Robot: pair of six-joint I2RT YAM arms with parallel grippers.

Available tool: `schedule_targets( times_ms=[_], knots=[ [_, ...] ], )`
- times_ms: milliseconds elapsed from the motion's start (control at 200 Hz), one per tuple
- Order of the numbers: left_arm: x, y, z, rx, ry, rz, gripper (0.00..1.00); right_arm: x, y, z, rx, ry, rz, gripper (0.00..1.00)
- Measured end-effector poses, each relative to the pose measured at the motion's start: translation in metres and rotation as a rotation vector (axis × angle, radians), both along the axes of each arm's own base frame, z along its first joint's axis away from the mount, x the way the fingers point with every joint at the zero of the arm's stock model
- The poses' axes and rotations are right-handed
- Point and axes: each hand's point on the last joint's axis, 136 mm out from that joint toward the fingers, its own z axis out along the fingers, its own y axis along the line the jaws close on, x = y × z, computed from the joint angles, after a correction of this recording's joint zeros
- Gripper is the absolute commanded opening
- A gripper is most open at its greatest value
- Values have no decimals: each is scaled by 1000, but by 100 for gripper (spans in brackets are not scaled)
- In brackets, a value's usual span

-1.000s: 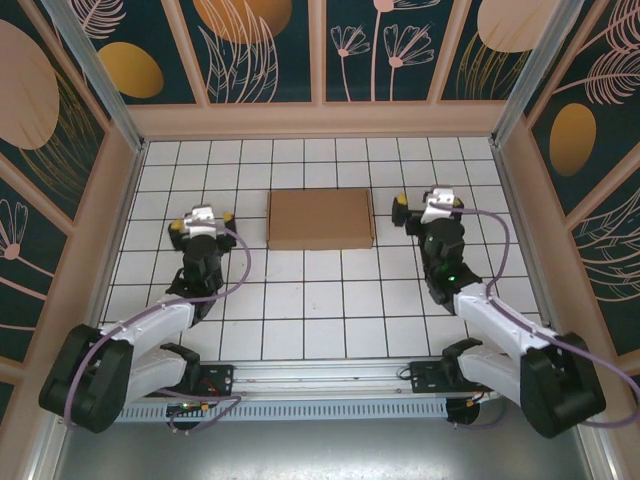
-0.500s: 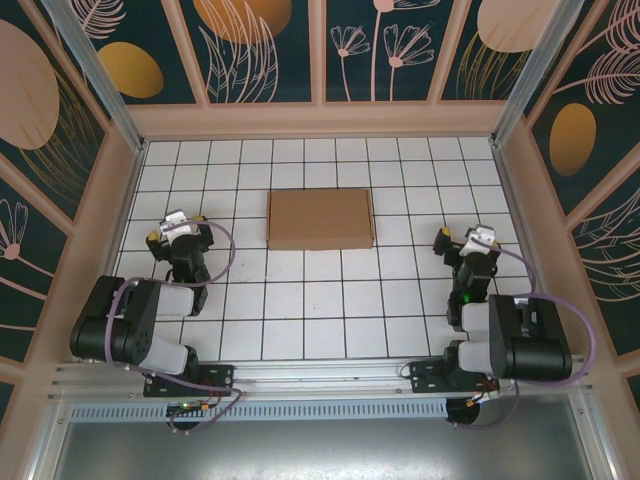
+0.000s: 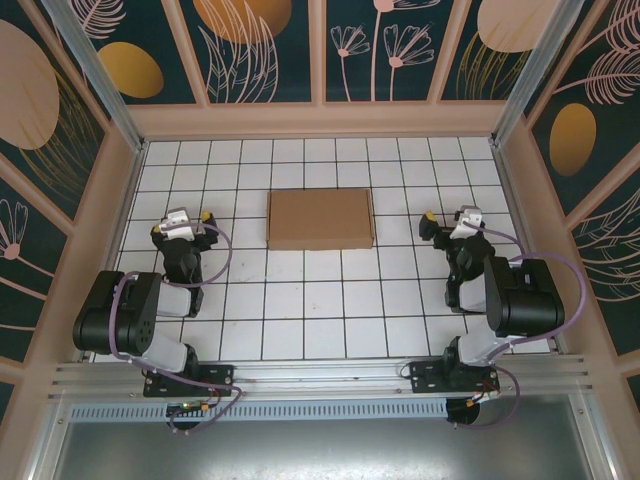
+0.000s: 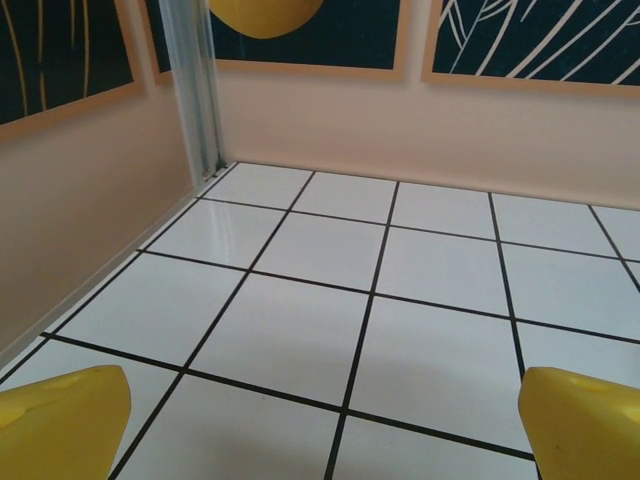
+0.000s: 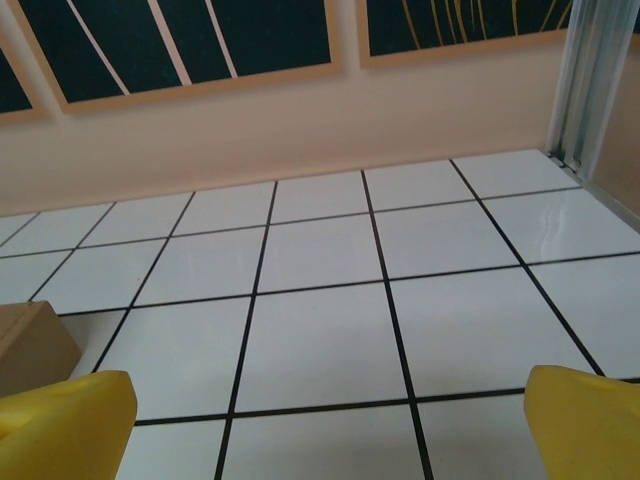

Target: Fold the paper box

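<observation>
Low in the overhead view the 2 arms sit folded up. The left gripper (image 3: 182, 222) and right gripper (image 3: 460, 220) are both spread wide and empty, probably parked clear. Between them, at centre, the paper box (image 3: 320, 219) lies closed and flat on the white gridded table (image 3: 300, 310). Dark floral walls (image 3: 270, 50) rise behind.

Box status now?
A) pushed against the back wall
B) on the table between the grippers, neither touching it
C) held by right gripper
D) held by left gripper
B: the paper box lies on the table between the open left gripper and the open right gripper, apart from both.
</observation>
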Motion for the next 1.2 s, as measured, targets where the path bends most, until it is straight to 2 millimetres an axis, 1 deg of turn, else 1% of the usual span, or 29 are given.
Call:
schedule_targets(
  times_ms=[110,235,345,415,545,1201],
  knots=[
    [1,0,0,-4,0,-19,99,0,-1,-2,0,7,-3,99],
    [0,-12,1,9,-9,-101,99,0,1,-2,-2,8,-4,99],
    [-4,-22,-4,16,3,-161,99,0,6,-2,-3,8,21,99],
    [-1,-20,-4,10,6,-153,99,-1,7,-2,-1,8,29,99],
    [5,-12,4,0,-11,-129,99,-1,7,-2,0,8,35,99],
    [5,-12,2,-4,-6,-127,99,-1,8,-2,1,8,41,99]
  ],
)
